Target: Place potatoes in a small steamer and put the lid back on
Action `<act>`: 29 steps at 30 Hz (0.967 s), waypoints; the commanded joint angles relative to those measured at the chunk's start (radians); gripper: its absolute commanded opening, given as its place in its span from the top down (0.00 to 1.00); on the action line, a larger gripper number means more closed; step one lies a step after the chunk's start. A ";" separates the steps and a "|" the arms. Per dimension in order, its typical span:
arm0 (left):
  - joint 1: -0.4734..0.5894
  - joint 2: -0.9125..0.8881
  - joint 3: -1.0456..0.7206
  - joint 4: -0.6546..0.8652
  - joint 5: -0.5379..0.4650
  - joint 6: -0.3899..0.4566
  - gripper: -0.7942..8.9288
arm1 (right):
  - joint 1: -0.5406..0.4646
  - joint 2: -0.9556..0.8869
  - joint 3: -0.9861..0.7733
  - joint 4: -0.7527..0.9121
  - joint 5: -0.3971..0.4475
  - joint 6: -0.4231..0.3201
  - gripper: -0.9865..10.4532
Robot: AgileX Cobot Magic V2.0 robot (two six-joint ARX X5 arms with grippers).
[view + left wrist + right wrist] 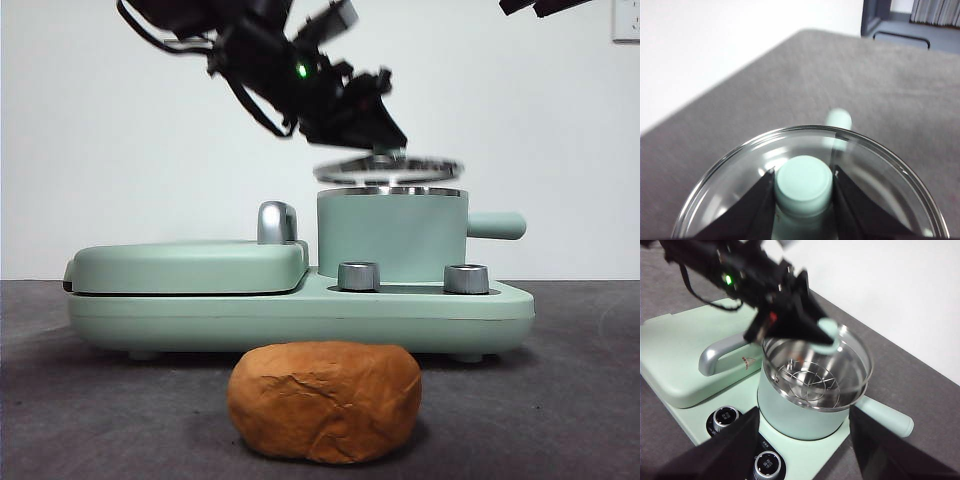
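Grey worktop (570, 400) – left gripper (804, 186) clamps lid (387, 168) knob above steamer (392, 236); lift straight, park aside; right gripper (804, 450) fingers apart, orange-brown lump (324, 400) waiting.

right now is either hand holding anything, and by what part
The left hand holds the lid by its green knob, lifted just above the steamer. The right hand is open and holds nothing.

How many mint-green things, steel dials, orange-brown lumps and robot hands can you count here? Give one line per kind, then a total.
Mint-green: 3, the steamer, griddle cover, base
Steel dials: 2
Orange-brown lump: 1
Robot hands: 2, left hand gripping the lid, right hand
Total: 8
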 commanded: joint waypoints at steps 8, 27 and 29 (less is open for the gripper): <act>0.034 -0.116 0.024 -0.027 -0.001 -0.008 0.91 | 0.004 0.003 0.018 0.008 0.003 0.015 0.67; 0.104 -0.435 0.024 -0.256 -0.001 -0.012 0.91 | 0.010 0.003 0.018 0.011 -0.016 0.015 0.67; 0.109 -0.454 0.024 -0.282 -0.001 -0.012 0.91 | 0.028 0.004 0.018 0.011 -0.033 0.012 0.67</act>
